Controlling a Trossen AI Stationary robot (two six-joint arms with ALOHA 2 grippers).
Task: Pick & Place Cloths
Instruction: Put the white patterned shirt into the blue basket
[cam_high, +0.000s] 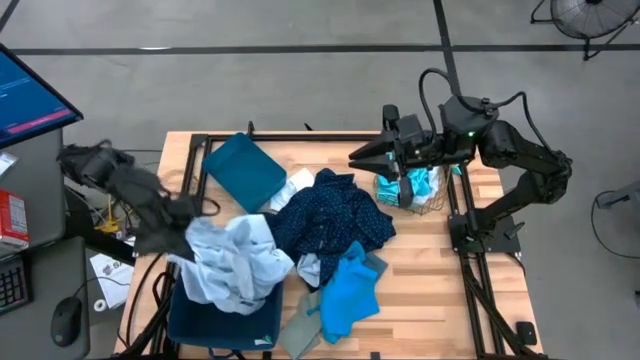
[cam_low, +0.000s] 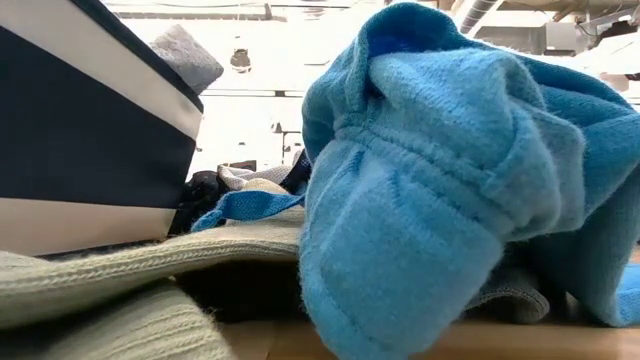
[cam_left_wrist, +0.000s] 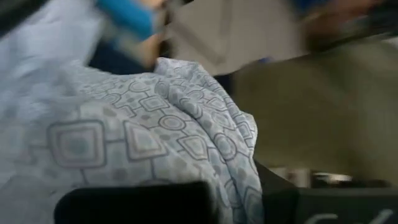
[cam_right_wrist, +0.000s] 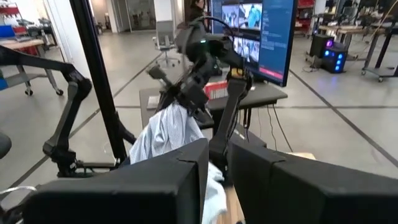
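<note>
Cloths lie heaped mid-table. The left gripper (cam_high: 185, 232), at 9 o'clock of the pile, is clenched on the pale grey-blue cloth (cam_high: 235, 262), which hangs from it over the dark-blue bin (cam_high: 225, 318) at 7 o'clock. The right gripper (cam_high: 362, 157) waits at 2 o'clock, nearly closed, holding nothing I can see. Judging by position, the bin lies just below the held cloth; the left arm is nearer.

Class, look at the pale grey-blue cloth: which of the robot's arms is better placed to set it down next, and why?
Left. Its gripper is already shut on the pale grey-blue cloth; the right gripper hovers across the table.
</note>
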